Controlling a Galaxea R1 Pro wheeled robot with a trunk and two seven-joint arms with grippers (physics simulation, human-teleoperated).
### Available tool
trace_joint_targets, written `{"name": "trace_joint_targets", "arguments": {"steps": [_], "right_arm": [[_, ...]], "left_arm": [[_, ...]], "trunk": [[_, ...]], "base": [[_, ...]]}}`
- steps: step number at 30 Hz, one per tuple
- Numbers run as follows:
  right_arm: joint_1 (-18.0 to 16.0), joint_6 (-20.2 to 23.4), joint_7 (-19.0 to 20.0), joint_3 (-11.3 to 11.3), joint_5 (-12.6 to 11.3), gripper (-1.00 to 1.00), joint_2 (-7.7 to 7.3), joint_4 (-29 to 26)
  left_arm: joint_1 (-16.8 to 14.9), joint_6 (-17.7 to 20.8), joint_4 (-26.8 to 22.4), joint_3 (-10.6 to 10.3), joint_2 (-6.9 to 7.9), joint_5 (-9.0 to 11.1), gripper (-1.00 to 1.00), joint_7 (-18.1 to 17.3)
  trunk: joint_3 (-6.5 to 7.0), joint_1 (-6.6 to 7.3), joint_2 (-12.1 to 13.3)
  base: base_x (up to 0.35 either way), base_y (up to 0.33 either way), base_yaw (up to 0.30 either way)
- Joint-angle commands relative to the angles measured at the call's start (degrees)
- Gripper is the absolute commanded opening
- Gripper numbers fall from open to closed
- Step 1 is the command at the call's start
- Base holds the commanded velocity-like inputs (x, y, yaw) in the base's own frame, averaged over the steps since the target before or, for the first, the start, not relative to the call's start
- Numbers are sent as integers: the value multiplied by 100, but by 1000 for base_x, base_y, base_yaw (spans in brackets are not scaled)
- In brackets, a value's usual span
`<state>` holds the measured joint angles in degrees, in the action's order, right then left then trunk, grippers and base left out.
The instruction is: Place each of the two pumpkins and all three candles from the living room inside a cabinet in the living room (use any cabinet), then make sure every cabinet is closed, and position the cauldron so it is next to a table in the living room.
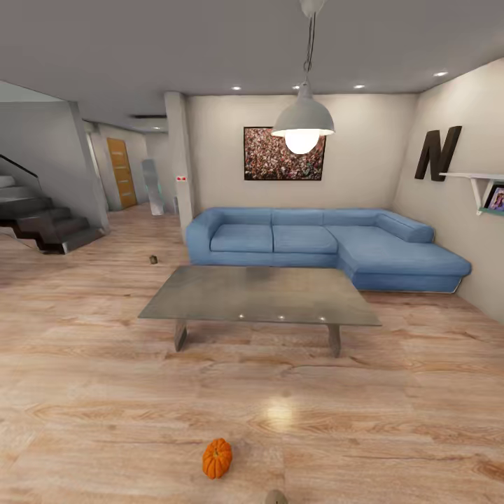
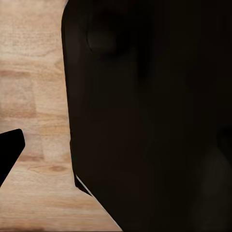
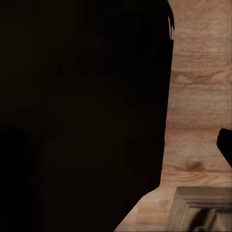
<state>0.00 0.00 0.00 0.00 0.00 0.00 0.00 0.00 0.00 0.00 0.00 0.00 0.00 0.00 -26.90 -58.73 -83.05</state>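
One small orange ribbed pumpkin [image 1: 217, 458] lies on the wooden floor close in front of me, well short of the coffee table [image 1: 259, 297]. A tiny dark object [image 1: 152, 260] sits on the floor left of the sofa; it is too small to tell whether it is a candle. The cabinet, the cauldron and the second pumpkin are out of view. In the left wrist view one dark fingertip [image 2: 9, 150] shows beside a dark part of my own body. The right wrist view likewise shows one fingertip [image 3: 226, 147] at its edge. Neither view shows both fingers.
A blue corner sofa [image 1: 322, 241] stands behind the low grey table. A pendant lamp [image 1: 302, 126] hangs above it. Stairs [image 1: 42, 224] rise at the left, and a shelf [image 1: 483, 185] juts from the right wall. A grey-brown wooden frame with something dark inside shows near my right arm.
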Motion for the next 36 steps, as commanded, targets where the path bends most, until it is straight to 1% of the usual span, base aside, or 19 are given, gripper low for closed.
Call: {"name": "trace_joint_targets", "arguments": {"steps": [1,4,8,27,36], "right_arm": [[-34,-33,10,-16,-16,100,-3,9],[-107,-9,-1,-19,-4,100,-3,9],[-119,15,-8,-36,-21,100,-2,9],[-123,-25,0,-11,19,100,0,14],[-123,-69,4,-17,-8,100,7,9]], "left_arm": [[33,-9,-33,-4,33,27,100,-9],[63,-9,-129,-6,126,20,100,-9],[62,-9,-144,-2,157,18,100,-9],[62,-9,-149,-1,167,18,100,-9],[62,-9,-149,0,167,18,100,-9]], "trunk": [[-3,0,-3],[-3,0,-3],[-3,0,-3],[-3,0,-3],[-3,0,-3]], "base": [[0,0,0],[0,0,0],[0,0,0],[0,0,0],[0,0,0]]}}
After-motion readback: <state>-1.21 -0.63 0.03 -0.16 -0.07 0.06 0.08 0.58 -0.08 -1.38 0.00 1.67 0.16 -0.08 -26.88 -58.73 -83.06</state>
